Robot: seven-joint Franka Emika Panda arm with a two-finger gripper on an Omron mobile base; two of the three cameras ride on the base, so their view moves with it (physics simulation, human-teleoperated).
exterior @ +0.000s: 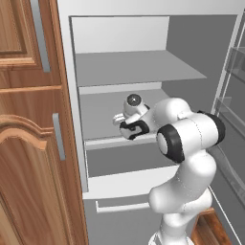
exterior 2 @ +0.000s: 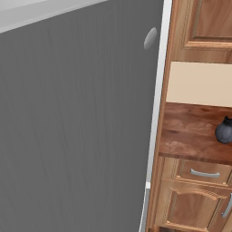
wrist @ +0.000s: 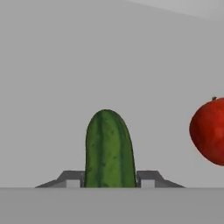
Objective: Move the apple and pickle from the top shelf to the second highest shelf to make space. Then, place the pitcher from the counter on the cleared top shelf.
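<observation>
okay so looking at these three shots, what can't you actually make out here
- Claw: in the left base view the arm's own white wrist covers it.
- Pickle: lower end hidden by the grey band across the hand view's bottom, between the claw's tips.
- Apple: right side cut off by the hand view's edge.
- Pitcher: cut off at the right base view's edge.
- Fridge interior: in the right base view the grey door blocks it.

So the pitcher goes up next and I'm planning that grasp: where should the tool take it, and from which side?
Probably at the narrow black rim, coming from above. The pitcher stands upright on the counter, and its dark bulbous body looks too wide and rounded for a sure pinch. It is partly cut off in the right base view, so any handle cannot be judged.
</observation>
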